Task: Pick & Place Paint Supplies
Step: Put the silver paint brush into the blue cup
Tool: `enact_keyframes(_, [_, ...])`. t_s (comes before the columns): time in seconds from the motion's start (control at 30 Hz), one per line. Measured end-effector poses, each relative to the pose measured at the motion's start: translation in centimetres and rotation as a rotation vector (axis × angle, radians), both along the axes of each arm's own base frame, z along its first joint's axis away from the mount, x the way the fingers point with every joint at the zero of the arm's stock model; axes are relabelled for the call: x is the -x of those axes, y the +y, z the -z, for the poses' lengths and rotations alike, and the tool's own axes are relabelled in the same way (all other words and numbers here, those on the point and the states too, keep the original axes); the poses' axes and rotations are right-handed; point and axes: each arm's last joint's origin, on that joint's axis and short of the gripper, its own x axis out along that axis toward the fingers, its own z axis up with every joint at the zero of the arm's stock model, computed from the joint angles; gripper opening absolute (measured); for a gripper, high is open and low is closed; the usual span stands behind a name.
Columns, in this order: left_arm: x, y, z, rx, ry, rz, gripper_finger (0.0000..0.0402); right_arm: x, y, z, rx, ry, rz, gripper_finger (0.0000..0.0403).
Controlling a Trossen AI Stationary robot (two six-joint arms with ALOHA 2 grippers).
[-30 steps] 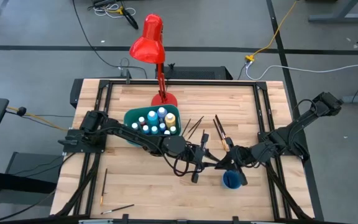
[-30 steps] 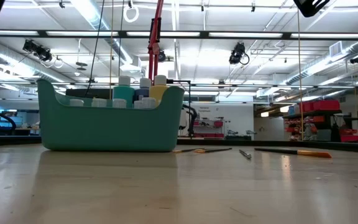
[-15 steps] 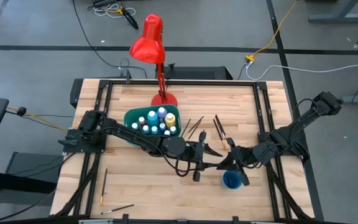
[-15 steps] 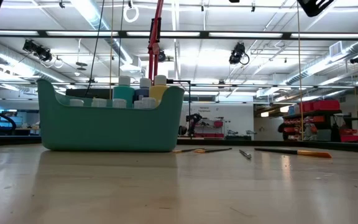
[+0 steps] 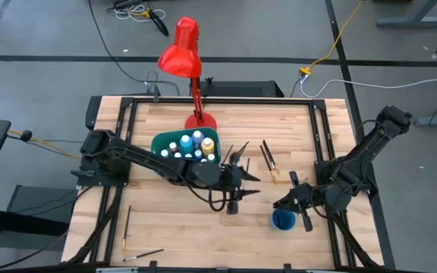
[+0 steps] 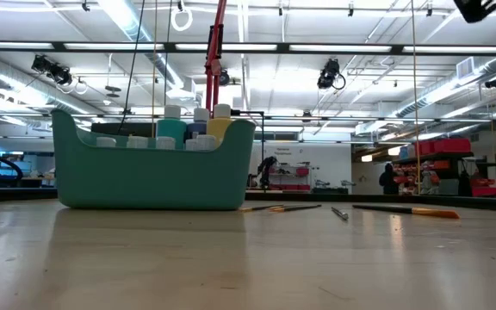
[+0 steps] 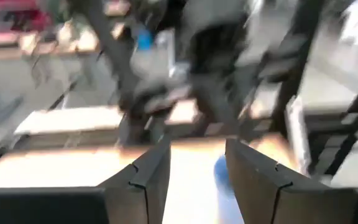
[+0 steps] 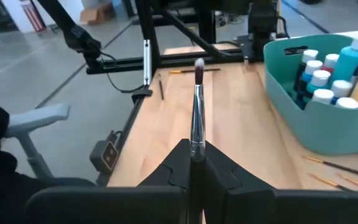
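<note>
The right gripper (image 5: 288,203) sat clamped on a paintbrush (image 8: 197,109), whose handle ran straight out from between the fingers with the bristle tip leading, as the right wrist view showed. In the high view that gripper hung over the near right part of the table (image 5: 165,227), just left of and a little farther than the small blue cup (image 5: 283,220), which makes the cup the likely place for the brush; that is a judgement, and the brush's long axis would have to be tipped toward upright to drop in. The left gripper (image 5: 241,182) was near the table's middle, just right of the teal bin (image 5: 160,142), its fingers (image 7: 143,177) parted with nothing between them. The bin held the white-capped paint bottles (image 5: 192,148). More loose brushes (image 5: 268,161) lay on the wood right of the bin, between the two arms, and two more (image 5: 127,227) lay near the near left corner, well apart from both grippers. The left wrist view was smeared, so little beyond the fingers and a blue patch could be made out. The low view showed neither gripper, and the held brush was too thin to trace in the high view.
</note>
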Motion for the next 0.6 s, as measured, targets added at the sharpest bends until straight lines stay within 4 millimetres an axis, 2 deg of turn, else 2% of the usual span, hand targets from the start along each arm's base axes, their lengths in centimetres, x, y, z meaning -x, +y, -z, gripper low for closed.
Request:
enact_keyframes(0.1, [0.6, 0.2, -0.6, -0.012, 0.005, -0.083, 0.0155, 0.2, 0.2, 0.9, -0.022, -0.069, -0.026, 0.0019])
enact_keyframes(0.27, [1.4, 0.8, -1.3, -0.051, 0.021, -0.258, 0.0154, 1.4, -0.2, 4.4, -0.099, -0.113, -0.056, 0.0019])
enact_keyframes(0.37, [1.9, 1.0, -1.7, -0.061, 0.028, -0.289, 0.0153, 2.4, -0.6, 6.4, -0.141, -0.143, -0.077, 0.0019])
enact_keyframes(0.6, [1.8, 1.0, -2.2, -0.043, -0.016, -0.298, 0.0153, 3.6, -1.8, 8.8, -0.091, -0.201, -0.085, 0.0020])
